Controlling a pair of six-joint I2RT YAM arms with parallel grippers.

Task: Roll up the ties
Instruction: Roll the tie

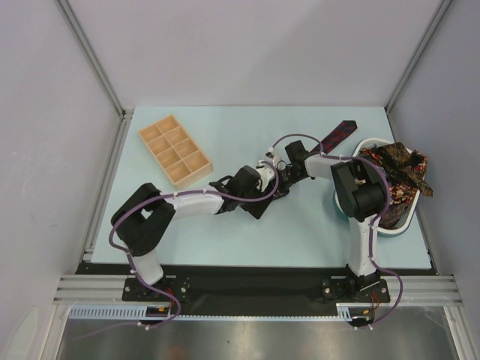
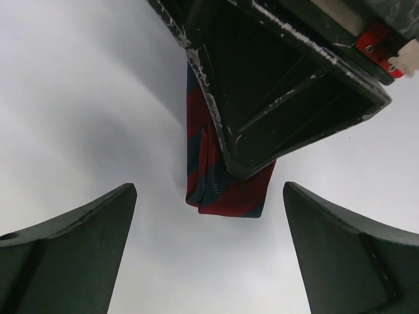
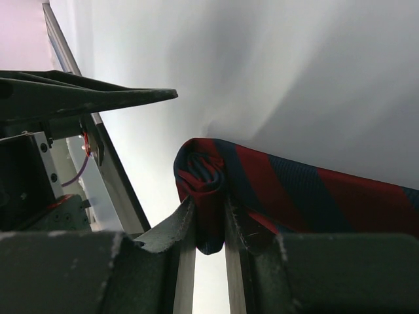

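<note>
A navy tie with red diagonal stripes [image 1: 339,135] lies across the table's middle; its far end shows behind the right arm. My right gripper [image 3: 208,219] is shut on the tie's near end [image 3: 209,176], which is curled into a small roll between the fingers. In the left wrist view that end [image 2: 226,186] hangs below the right gripper's finger [image 2: 275,98]. My left gripper [image 2: 209,255] is open and empty, facing the tie's end from a short way off, its fingertips [image 2: 98,222] apart on either side. More patterned ties [image 1: 397,176] are heaped in a white tray [image 1: 375,144] at the right.
A wooden compartment tray [image 1: 174,150] sits at the back left of the pale blue table [image 1: 225,232]. Both arms meet at mid-table [image 1: 266,180]. Grey walls and a metal frame enclose the table.
</note>
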